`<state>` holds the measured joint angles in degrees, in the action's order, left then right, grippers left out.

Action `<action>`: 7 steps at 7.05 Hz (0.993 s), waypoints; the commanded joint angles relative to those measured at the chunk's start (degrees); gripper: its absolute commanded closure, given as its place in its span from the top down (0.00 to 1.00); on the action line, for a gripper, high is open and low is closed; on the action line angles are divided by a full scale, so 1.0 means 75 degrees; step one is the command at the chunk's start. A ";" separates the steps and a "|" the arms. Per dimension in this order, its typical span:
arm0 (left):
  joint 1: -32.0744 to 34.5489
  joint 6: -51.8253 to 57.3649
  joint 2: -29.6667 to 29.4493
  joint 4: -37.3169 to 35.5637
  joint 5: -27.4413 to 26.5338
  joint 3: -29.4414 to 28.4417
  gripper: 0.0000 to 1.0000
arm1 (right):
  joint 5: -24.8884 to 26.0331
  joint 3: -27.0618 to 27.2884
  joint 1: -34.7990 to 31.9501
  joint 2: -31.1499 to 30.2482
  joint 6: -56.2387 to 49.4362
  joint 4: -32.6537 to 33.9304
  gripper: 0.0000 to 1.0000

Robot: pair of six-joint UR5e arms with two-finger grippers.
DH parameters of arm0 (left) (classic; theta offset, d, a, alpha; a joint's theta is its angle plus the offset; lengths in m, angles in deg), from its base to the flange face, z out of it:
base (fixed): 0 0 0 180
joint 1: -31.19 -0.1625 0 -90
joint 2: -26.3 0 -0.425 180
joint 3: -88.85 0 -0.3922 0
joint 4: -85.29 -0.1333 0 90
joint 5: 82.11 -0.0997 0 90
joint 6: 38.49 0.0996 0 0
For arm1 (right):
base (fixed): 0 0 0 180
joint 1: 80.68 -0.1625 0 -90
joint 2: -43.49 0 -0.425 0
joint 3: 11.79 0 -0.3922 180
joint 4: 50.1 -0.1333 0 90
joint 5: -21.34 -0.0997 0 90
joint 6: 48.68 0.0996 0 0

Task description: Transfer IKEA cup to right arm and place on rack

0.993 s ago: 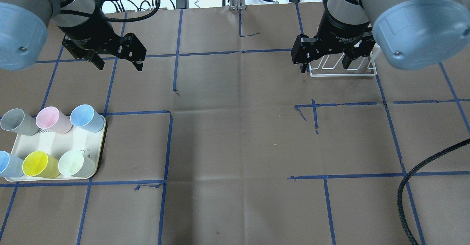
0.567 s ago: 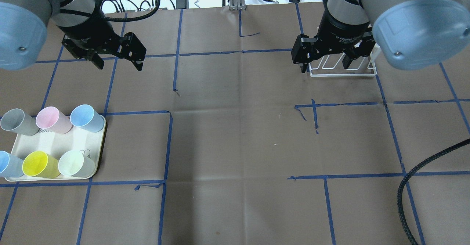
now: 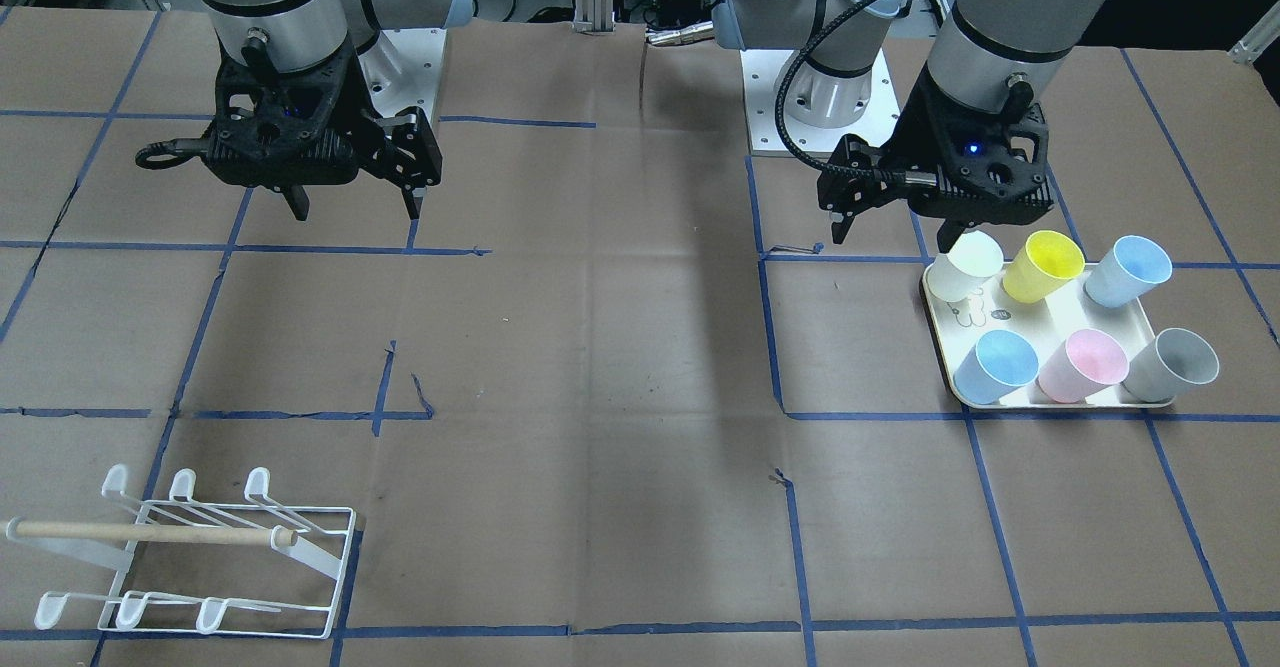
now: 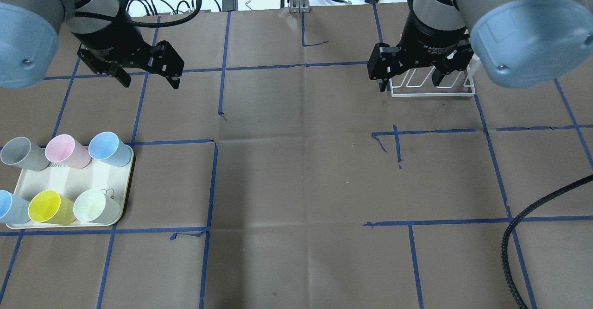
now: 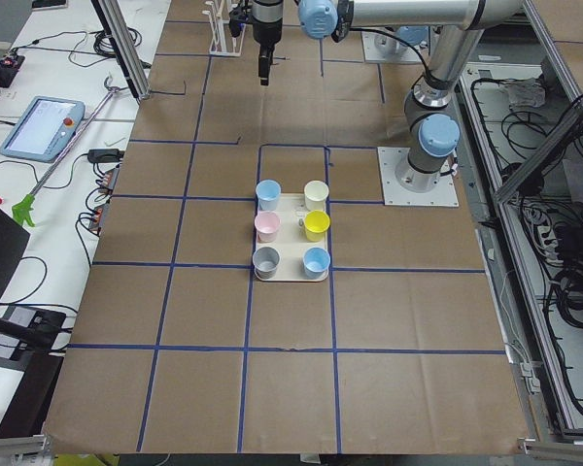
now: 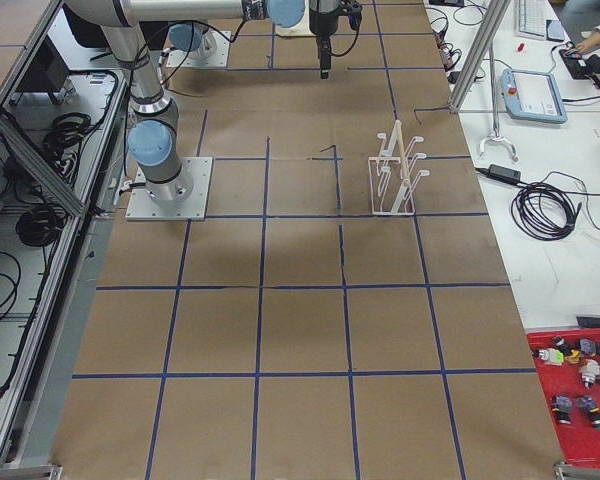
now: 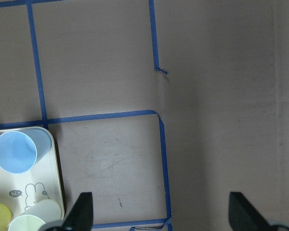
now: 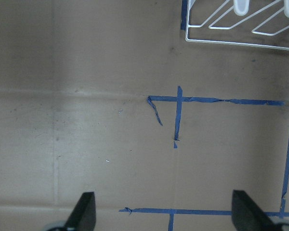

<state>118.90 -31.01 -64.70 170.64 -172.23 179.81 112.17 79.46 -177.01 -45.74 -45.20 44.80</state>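
- Nearest the robot's base, on its left side, we note a cream tray [image 3: 1040,325] lying flat on the brown-papered counter [image 3: 620,367]. It carries six cups [image 4: 65,179] in two rows of three, all upright with mouths up.
- The base-side row holds a pale cup [image 3: 968,263], a yellow cup [image 3: 1042,265] and a light blue cup [image 3: 1127,272]. The row beyond holds a second blue cup [image 3: 995,367], a pink cup [image 3: 1082,365] and a grey cup [image 3: 1170,367]. Every cup stands on the tray, and neither pincer touches one.
- The left pincer [image 4: 150,84] hangs well above the counter with its fingers pointing down. It is released, spread wide.
- In its wrist view the two fingertips [image 7: 83,211] frame bare paper and a corner of blue tape [image 7: 160,144]. The tray lies below it, off to one finger's side, and only the tray's corner with three cups shows there.
- The right pincer [image 4: 409,86] is also raised over the counter. It is released, its fingers wide apart. Its wrist view shows the fingertips [image 8: 85,211] on either side of taped paper.
- Farther out, the white wire rack [image 4: 433,95] stands on the counter, below and beyond the right pincer. The wrist view catches only its near edge, well apart from the fingers.
- A wooden dowel [image 3: 150,533] runs across the rack, with rows of upturned pegs [image 3: 183,484] on either side.
- Low at the right pincer's side of the overhead view, a black braided cable [image 4: 509,246] hangs above the counter.
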 commanded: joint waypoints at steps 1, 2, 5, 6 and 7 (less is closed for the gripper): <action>0.0000 0.0057 0.0133 -0.0012 0.0016 0.0105 1.00 | -0.0004 -0.0002 0.0000 -0.0010 0.0004 0.0003 1.00; 0.0000 0.0080 0.0192 -0.0221 0.0017 0.0199 1.00 | -0.0016 -0.0002 0.0000 -0.0010 0.0004 0.0003 1.00; -0.0326 0.0662 0.0216 -0.0352 -0.0007 0.0375 1.00 | -0.0004 0.0009 0.0000 -0.0010 0.0004 -0.0009 1.00; -0.0781 0.0968 0.0321 -0.0363 -0.0007 0.0689 1.00 | -0.0004 0.0009 0.0000 0.0002 -0.0008 -0.0009 1.00; -0.1597 0.1737 0.0496 -0.0387 0.0005 0.1064 1.00 | 0.0019 0.0021 0.0000 0.0014 -0.0008 -0.0032 1.00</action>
<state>112.79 -23.43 -62.25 167.90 -172.26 184.82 112.18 79.54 -177.01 -45.72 -45.23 44.71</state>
